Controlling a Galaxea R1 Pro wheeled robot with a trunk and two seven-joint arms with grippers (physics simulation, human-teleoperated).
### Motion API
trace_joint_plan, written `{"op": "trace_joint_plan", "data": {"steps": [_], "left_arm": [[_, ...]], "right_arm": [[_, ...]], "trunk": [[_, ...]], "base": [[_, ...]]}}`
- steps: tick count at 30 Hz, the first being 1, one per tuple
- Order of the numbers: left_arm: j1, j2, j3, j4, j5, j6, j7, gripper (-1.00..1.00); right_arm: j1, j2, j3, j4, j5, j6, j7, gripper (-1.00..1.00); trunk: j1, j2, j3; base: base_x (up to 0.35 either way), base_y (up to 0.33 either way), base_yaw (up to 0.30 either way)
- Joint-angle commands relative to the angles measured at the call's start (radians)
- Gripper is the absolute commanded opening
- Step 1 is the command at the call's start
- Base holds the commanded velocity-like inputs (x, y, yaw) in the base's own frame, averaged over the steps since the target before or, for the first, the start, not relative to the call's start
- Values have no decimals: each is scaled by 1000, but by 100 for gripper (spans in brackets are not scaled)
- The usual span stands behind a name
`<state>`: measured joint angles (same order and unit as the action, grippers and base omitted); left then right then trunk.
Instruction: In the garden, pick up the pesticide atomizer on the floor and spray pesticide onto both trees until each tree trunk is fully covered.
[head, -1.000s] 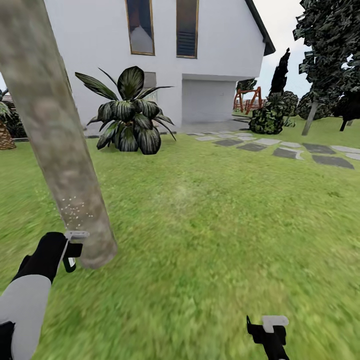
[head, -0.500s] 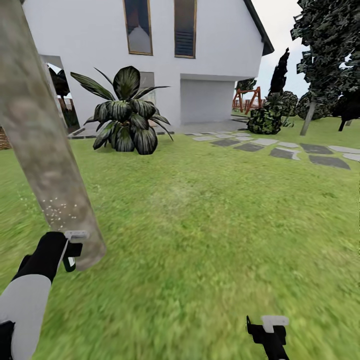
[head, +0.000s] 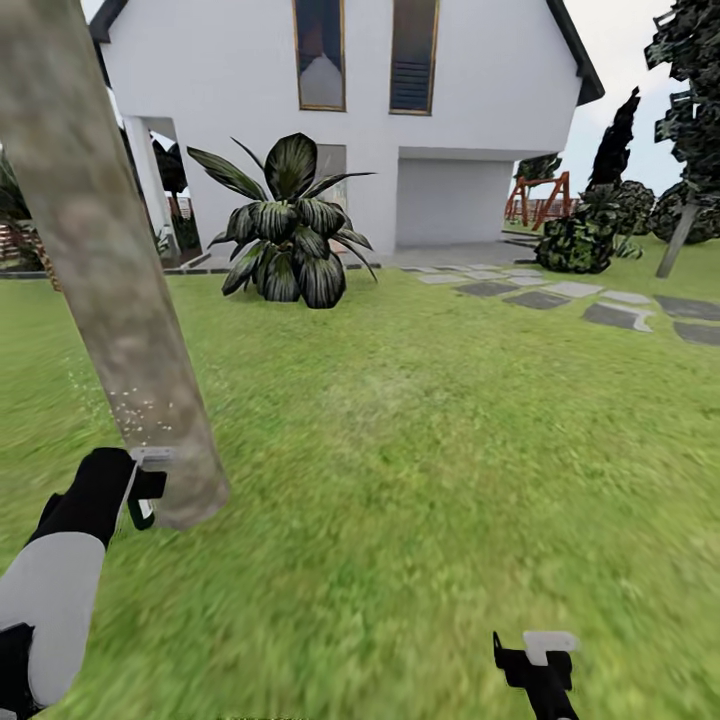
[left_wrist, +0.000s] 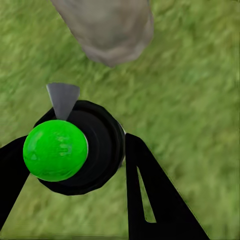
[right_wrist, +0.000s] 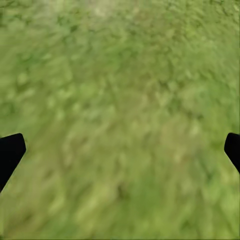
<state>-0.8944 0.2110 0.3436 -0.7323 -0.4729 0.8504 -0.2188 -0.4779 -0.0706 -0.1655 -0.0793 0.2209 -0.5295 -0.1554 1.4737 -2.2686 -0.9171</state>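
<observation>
Head view: trunk (head: 110, 290) slants down the left of frame, white specks low on it, left hand (head: 140, 487) right beside its base. Left wrist view: hand (left_wrist: 70, 165) clamped on the green-topped sprayer (left_wrist: 56, 150), trunk (left_wrist: 107, 27) above. Right wrist view: right hand (right_wrist: 120, 150) spread wide, empty over grass (right_wrist: 120, 100).

Head cam: high up, facing fwd and down across the lawn (head: 420, 450) toward the white house (head: 340, 120) at 12 o'clock; tree trunk (head: 110, 290) close in at 10 o'clock. Left wrist cam: very near, looking down along the left end effector (left_wrist: 70, 165) at grass and the trunk base (left_wrist: 107, 30), which the head cam also shows. Right wrist cam: pointed straight at bare grass (right_wrist: 120, 120), close, blurry; shares only the lawn w/ the head cam.
</observation>
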Motion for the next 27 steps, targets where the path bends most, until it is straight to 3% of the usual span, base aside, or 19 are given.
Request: {"op": "trace_joint_plan", "data": {"steps": [1,9,27], "left_arm": [[-4,-1,2,-1,-11,4,-10,-100],[-55,-4,-4,-2,-12,41,-10,-100],[-60,-1,-6,-2,-18,42,-10,-100]], "right_arm": [[-1,1,-6,1,11,-3,-4,100],[-1,0,-6,1,11,-3,-4,100],[-1,0,-6,1,11,-3,-4,100]], "trunk": [[0,0,-1],[0,0,-1],[0,0,-1]], "base": [[6,-4,278],[55,-34,245],[245,-168,4]]}}
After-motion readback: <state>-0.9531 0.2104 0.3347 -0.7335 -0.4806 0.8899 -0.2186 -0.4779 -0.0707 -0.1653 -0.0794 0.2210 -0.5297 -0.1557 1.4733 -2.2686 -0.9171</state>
